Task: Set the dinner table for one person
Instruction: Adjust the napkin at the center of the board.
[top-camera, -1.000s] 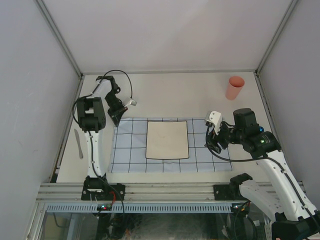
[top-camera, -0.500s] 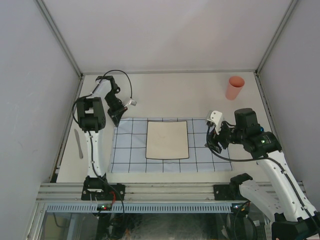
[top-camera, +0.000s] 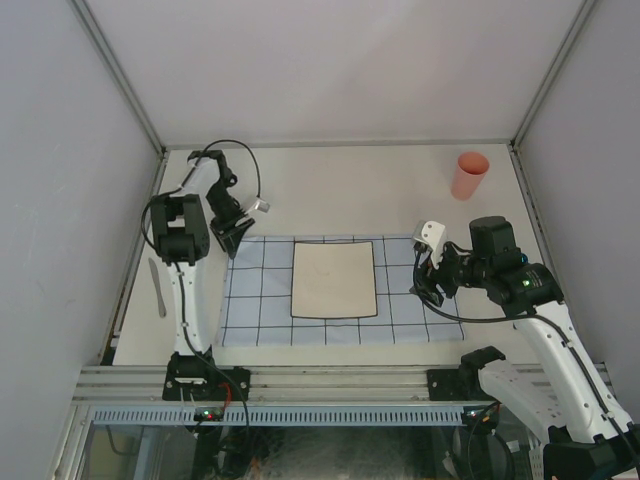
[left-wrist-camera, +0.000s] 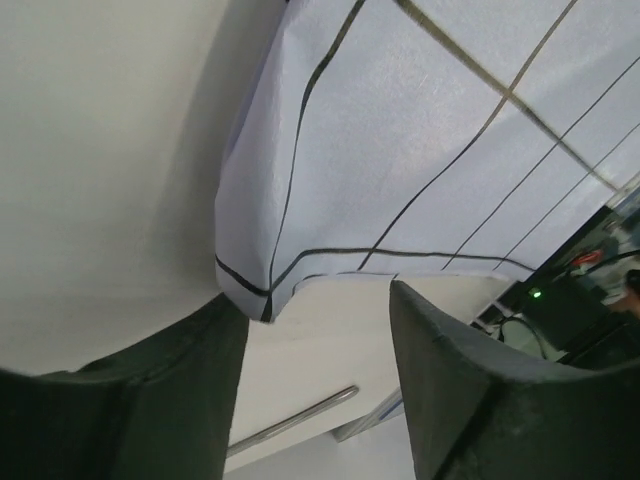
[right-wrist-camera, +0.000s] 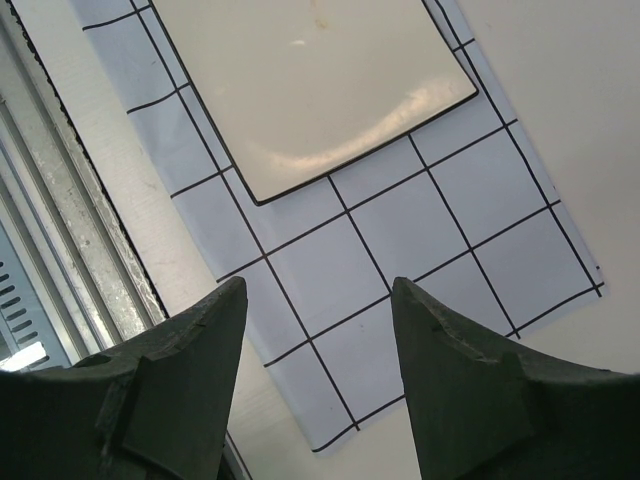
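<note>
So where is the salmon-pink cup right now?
In the overhead view, the salmon-pink cup stands upright in the off-white table's far right corner, apart from the blue grid cloth.

Pale grey walls (top-camera: 330, 60) rise behind and on both sides of the off-white worktop (top-camera: 350, 190). Grey metal rails (top-camera: 119, 78) climb from its far corners. A slotted aluminium frame (top-camera: 330, 383) lines its near edge. Light falls soft and even.

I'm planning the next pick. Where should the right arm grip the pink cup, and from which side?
Probably across the side wall of the pink cup, below its rim, with the fingers coming in level from the near side. It stands upright, and the right wall is close beside it, so there is little room there.
</note>
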